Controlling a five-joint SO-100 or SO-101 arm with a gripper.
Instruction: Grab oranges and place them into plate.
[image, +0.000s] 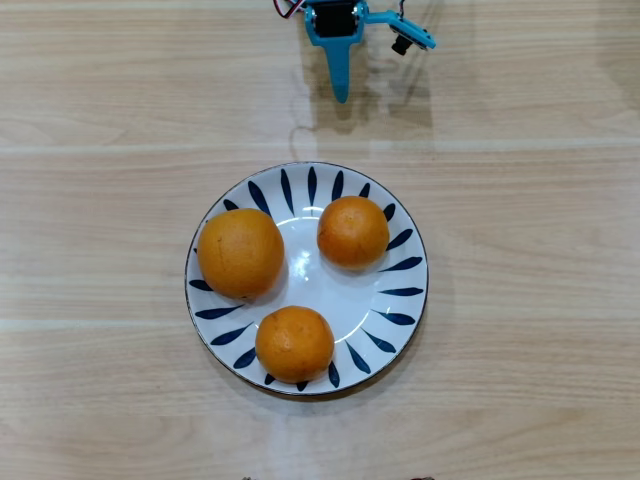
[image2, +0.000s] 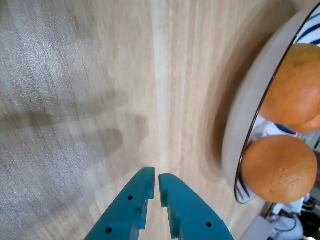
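Oranges are not in my hand (image2: 155, 181): in the wrist view my two blue fingers (image2: 131, 207) stand nearly together with only a thin slit between the tips, and nothing is held between them. They hang over bare pale wood of the desk (image2: 90, 100), where soft grey shadows lie to the left. In the overhead view my hand (image: 340, 85) sits at the top edge, pointing down the picture toward the plate (image: 400, 300) but well clear of its rim, with a strip of desk (image: 120, 100) between us. The plate is white with dark blue leaf strokes around its border, and it lies near the middle of that view. All three oranges rest on it. The largest orange (image: 241, 254) is at the left side of the plate, partly over the painted border. A smaller orange (image: 353, 231) sits at the upper right, nearest to my hand, apart from the large one. The third orange (image: 294, 344) lies at the lower part of the plate, just below the other two. In the wrist view the plate's rim (image2: 250, 125) curves along the right side, with one orange (image2: 279, 169) near my fingers and another (image2: 295, 85) beyond it, partly cut off by the edge.
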